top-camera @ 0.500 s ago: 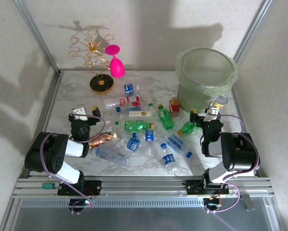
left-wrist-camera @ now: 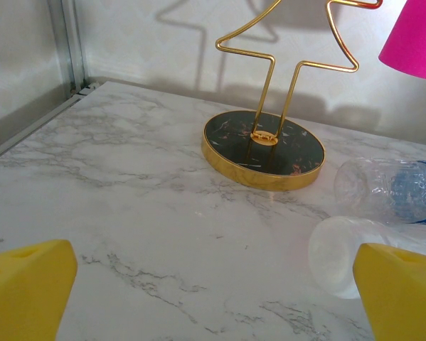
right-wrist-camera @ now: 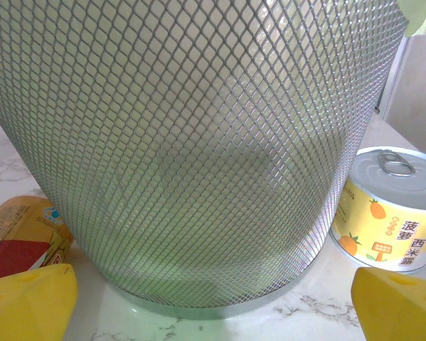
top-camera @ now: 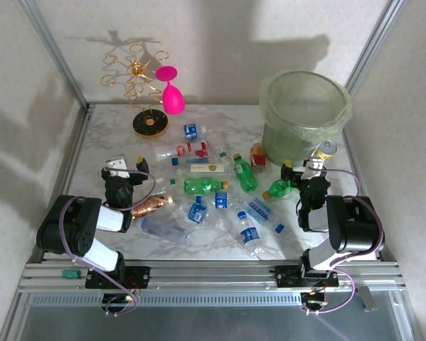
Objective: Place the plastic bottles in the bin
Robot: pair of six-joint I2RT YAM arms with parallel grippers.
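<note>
Several plastic bottles lie scattered mid-table: green ones (top-camera: 204,185) (top-camera: 245,173) (top-camera: 278,188), and clear blue-labelled ones (top-camera: 249,234) (top-camera: 193,131). The bin (top-camera: 305,114), round, pale green and bag-lined, stands at the back right. My left gripper (top-camera: 127,170) is open low over the left of the table. In the left wrist view the gripper (left-wrist-camera: 213,298) has bare marble between its yellow fingertips (left-wrist-camera: 28,284), and a clear bottle's base (left-wrist-camera: 333,256) lies by the right one. My right gripper (top-camera: 303,169) is open just in front of the bin; its wrist view faces the bin's mesh wall (right-wrist-camera: 198,142), with the gripper (right-wrist-camera: 213,305) holding nothing.
A gold wire rack (top-camera: 138,78) on a dark round base (left-wrist-camera: 264,148) and a pink glass (top-camera: 171,96) stand at the back left. A yellow pineapple can (right-wrist-camera: 387,209) sits right of the bin, an orange-red packet (right-wrist-camera: 20,234) to its left. A copper-coloured bottle (top-camera: 150,206) lies near the left arm.
</note>
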